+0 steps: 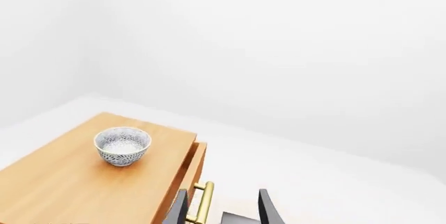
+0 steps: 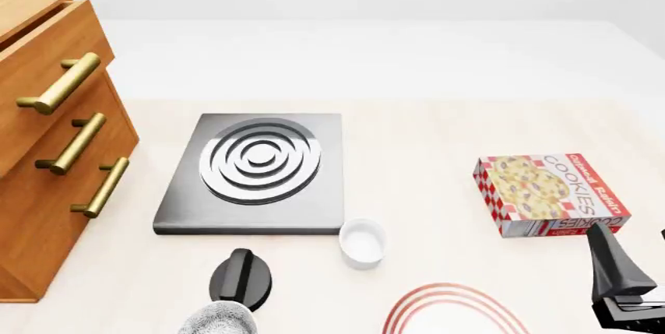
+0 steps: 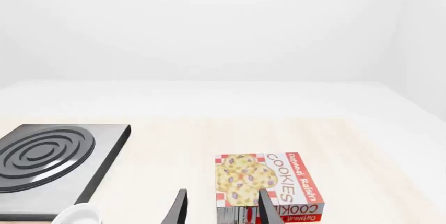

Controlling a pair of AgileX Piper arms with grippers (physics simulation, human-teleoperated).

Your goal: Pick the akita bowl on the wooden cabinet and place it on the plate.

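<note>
Bowl (image 1: 122,146) sits upright on top of the cabinet (image 1: 62,187), back from the front edge, nothing touching it. In the left wrist view my left gripper (image 1: 224,208) is off the cabinet's front edge, near the brass handle (image 1: 202,203), jaws apart and empty. It isn't over the bowl yet. Right gripper (image 3: 221,205) is low over the table just in front of the cookie box (image 3: 268,185), jaws apart by a modest gap, holding nothing.

Plate (image 2: 457,311) is at the near edge of the table in the front view, only its red rings showing, between the small white bowl (image 2: 363,239) and my right arm. Stove (image 2: 255,170) lies beyond it. A speckled grey round thing (image 2: 218,320) shows at the bottom edge by a black part; possibly a second bowl or arm hardware, can't tell.

Step in hand: reach for the bowl with the left. To do it well I should lift clear of the cabinet edge and handle, come over the rim from above, put one finger inside and one outside the wall, and close on the rim. Keep it level for the carry to the plate, and keep the right arm out of the way.
</note>
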